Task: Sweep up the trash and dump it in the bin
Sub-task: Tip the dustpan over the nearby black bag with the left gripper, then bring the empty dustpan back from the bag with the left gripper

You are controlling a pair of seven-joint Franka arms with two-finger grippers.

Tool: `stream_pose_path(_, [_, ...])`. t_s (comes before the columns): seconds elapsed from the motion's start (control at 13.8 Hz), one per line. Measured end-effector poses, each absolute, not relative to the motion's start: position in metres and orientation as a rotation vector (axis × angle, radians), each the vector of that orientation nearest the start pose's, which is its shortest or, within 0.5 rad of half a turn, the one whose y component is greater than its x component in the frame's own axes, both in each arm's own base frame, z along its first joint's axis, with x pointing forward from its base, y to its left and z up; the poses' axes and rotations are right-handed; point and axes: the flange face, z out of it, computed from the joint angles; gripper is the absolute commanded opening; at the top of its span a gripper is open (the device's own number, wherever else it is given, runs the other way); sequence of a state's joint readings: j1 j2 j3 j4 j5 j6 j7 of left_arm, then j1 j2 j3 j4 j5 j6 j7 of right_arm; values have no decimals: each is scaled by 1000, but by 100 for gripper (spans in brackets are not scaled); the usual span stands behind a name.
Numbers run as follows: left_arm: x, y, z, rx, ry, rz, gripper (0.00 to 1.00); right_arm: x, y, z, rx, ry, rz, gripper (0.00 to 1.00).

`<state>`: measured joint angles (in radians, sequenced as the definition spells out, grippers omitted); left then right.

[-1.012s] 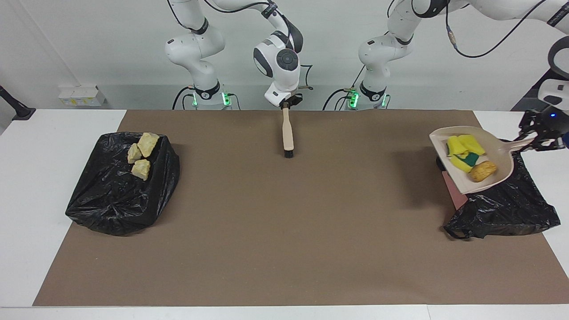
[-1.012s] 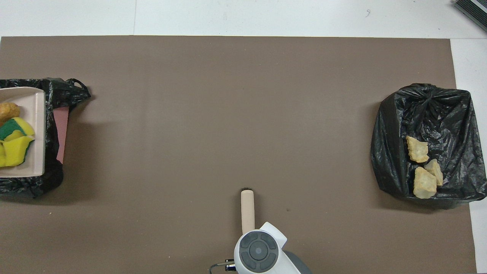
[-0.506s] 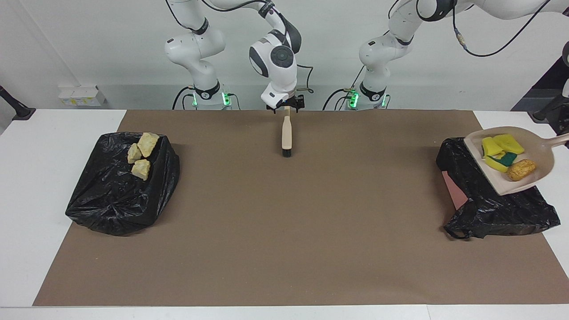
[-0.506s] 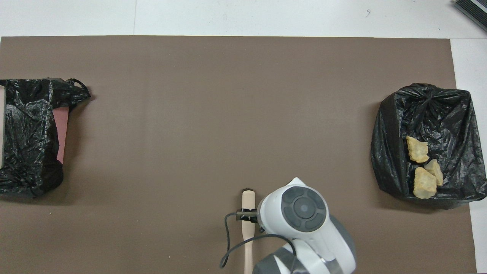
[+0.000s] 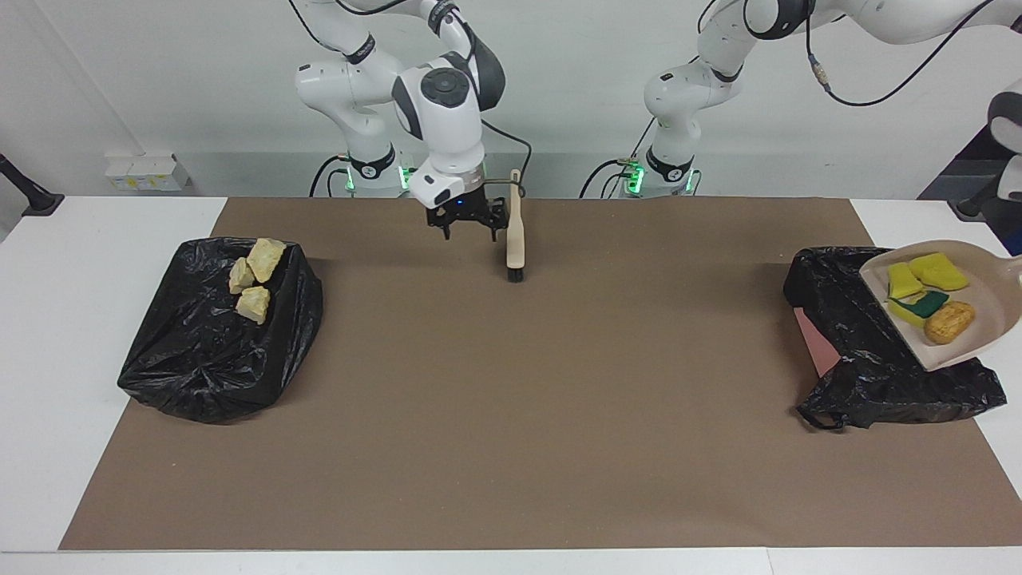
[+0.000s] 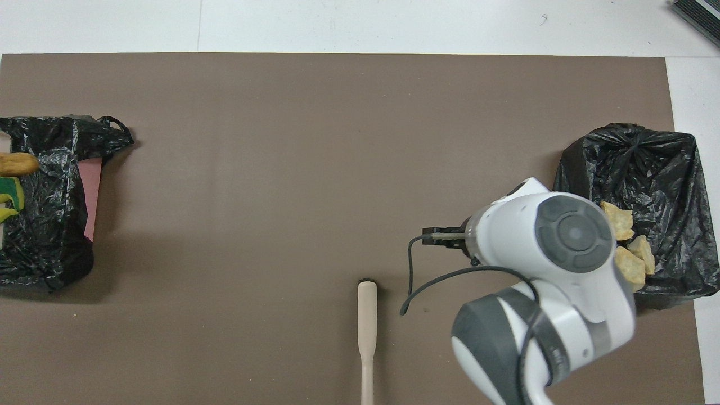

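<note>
Trash sits in two places as we look across the table: three golden-tan pastries (image 5: 254, 278) rest on top of a black bin bag (image 5: 215, 351) at the right arm's end, and three yellow sponge pieces (image 5: 922, 281) (one backed in green) lie with a brown bread roll (image 5: 949, 321) in a beige dustpan (image 5: 978, 319) raised over a second black bin bag (image 5: 886, 359) at the left arm's end. We see the pan tilted, its open lip toward the middle of the table, its handle running out of the facing view; the left gripper is out of sight there, partly closed, and we cannot see what it grips. A pink panel (image 5: 814, 343) shows at that bag's edge. The right gripper (image 5: 465, 231) hangs above the brown mat (image 5: 511, 415) just beside the beige brush (image 5: 516, 239), fingers spread wide and holding nothing. We find the brush lying flat on the mat close to the robots, bristles pointing away from them, apart from the gripper. From overhead, the right arm's wrist covers part of the pastry bag (image 6: 647, 169), though all three pastries (image 6: 630, 264) still peek out beside it. Between the two bags we see bare mat, with only the brush (image 6: 367, 332) on it.
</note>
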<state>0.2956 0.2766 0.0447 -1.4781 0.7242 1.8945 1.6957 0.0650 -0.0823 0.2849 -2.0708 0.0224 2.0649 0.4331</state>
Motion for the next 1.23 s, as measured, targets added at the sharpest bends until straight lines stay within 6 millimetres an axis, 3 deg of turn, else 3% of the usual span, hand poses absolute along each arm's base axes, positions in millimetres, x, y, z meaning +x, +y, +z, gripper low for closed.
stream_pose_path(0.14, [611, 260, 563, -1730, 1755, 809, 0, 528, 132, 493, -3099, 169, -170, 100])
stream_pose_path(0.36, [610, 261, 575, -1660, 1700, 872, 0, 549, 62, 528, -3112, 164, -254, 100])
stream_pose_path(0.65, [607, 248, 596, -1643, 1672, 845, 0, 546, -2, 600, -3139, 141, -193, 100])
stream_pose_path(0.8, [610, 227, 600, -1647, 1658, 822, 0, 537, -22, 632, -3139, 138, -179, 100])
stream_pose_path(1.01, [611, 206, 595, -1707, 1608, 835, 0, 518, -30, 671, -3139, 149, -133, 100])
stream_pose_path(1.23, [607, 173, 588, -1857, 1490, 849, 0, 511, -28, 683, -3138, 144, -120, 100])
